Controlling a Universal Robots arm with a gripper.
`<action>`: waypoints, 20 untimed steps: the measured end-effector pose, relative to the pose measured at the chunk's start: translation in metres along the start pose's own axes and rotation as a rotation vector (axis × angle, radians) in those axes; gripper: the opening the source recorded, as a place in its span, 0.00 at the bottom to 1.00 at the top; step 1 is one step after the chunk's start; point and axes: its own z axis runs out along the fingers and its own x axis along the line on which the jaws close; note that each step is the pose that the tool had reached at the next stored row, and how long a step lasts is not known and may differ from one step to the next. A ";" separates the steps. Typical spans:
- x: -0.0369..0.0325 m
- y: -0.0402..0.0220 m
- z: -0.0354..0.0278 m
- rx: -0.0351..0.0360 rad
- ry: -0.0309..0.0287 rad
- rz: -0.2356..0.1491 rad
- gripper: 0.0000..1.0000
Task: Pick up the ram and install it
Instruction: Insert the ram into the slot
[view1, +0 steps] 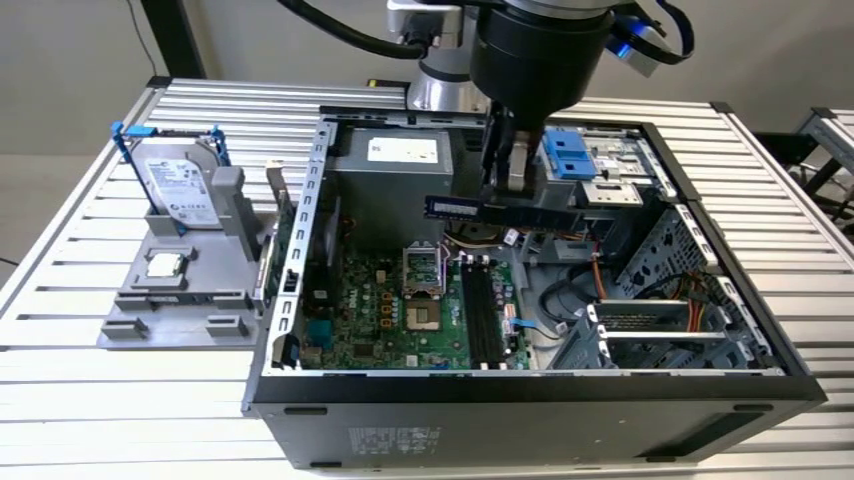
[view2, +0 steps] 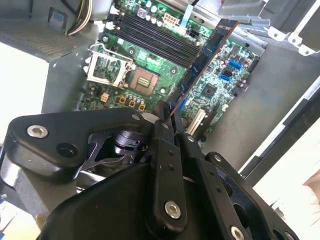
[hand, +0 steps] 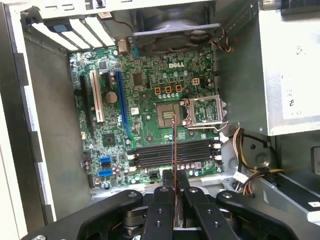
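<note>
My gripper (view1: 511, 195) is shut on the ram (view1: 501, 211), a long dark stick held level above the open computer case (view1: 534, 385). In the second wrist view the ram (view2: 207, 52) sticks out from the shut gripper (view2: 167, 117), hanging over the green motherboard (view2: 125, 90). The first wrist view shows the ram (hand: 173, 142) edge-on, rising from the gripper (hand: 173, 182) and crossing the black memory slots (hand: 150, 155) at a right angle. Those slots (view1: 483, 315) lie well below the stick, apart from it.
A grey stand (view1: 174, 295) at the exterior view's left carries a silver hard drive with blue rails (view1: 180, 185) and a small square processor chip (view1: 164, 264). Inside the case are the power supply (view1: 400, 175), the open processor socket (view1: 420, 275), cables (view1: 587, 290) and a drive cage (view1: 661, 330).
</note>
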 end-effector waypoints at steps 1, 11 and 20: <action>0.0000 0.0000 0.0000 0.0002 0.0002 0.008 0.00; 0.0000 0.0000 0.0000 0.0022 -0.0003 0.086 0.00; 0.0000 0.0000 0.0000 0.0041 -0.0007 0.164 0.00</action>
